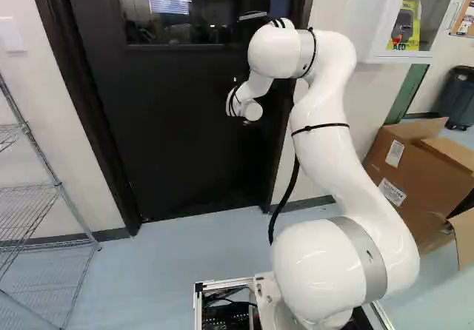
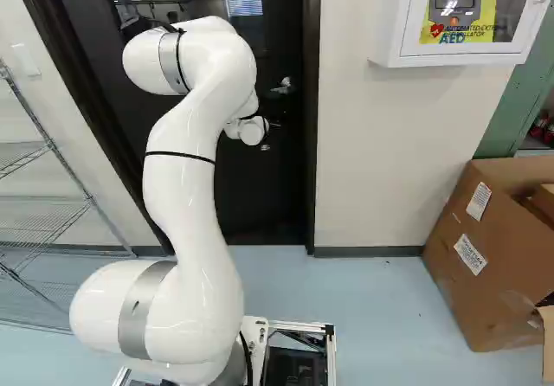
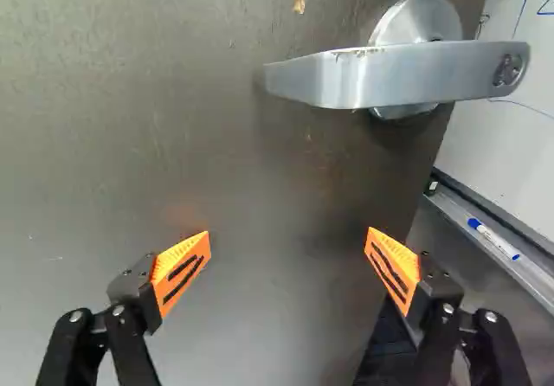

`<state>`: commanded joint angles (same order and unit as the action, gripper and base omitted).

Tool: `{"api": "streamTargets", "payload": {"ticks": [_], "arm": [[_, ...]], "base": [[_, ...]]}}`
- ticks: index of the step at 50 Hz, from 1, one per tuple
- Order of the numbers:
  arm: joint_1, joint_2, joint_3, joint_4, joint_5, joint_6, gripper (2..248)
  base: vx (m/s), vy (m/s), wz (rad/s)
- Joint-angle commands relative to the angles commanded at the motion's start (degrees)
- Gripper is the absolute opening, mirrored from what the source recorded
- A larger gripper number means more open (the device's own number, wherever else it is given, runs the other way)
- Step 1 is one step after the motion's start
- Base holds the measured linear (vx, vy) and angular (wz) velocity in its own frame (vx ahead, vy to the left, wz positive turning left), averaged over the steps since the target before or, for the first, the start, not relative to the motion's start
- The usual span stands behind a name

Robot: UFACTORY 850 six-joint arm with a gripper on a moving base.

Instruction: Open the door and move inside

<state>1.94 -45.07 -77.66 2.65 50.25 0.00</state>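
The dark door with a window stands ahead of the arm. Its silver lever handle shows just past the arm's wrist in the right base view. In the wrist view the gripper is open, its orange pads wide apart with nothing between them. The lever handle lies ahead of the fingers, off to the side of the door's free edge, untouched. Past that edge a whiteboard shows, so the door looks ajar; how wide I cannot tell. Both base views hide the fingers behind the wrist.
A wire shelf stands left of the door. Right of the doorway are a wall, a white AED cabinet and large cardboard boxes on the floor. Beyond the door's edge, a marker lies on the whiteboard's tray.
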Motion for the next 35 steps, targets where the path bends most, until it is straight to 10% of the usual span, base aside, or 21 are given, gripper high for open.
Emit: {"api": "streamTargets", "payload": {"ticks": [35], "arm": [[0.10,6.09,8.49,0.00,0.00,0.00,247]], "base": [[0.000,0.000,0.000]]}}
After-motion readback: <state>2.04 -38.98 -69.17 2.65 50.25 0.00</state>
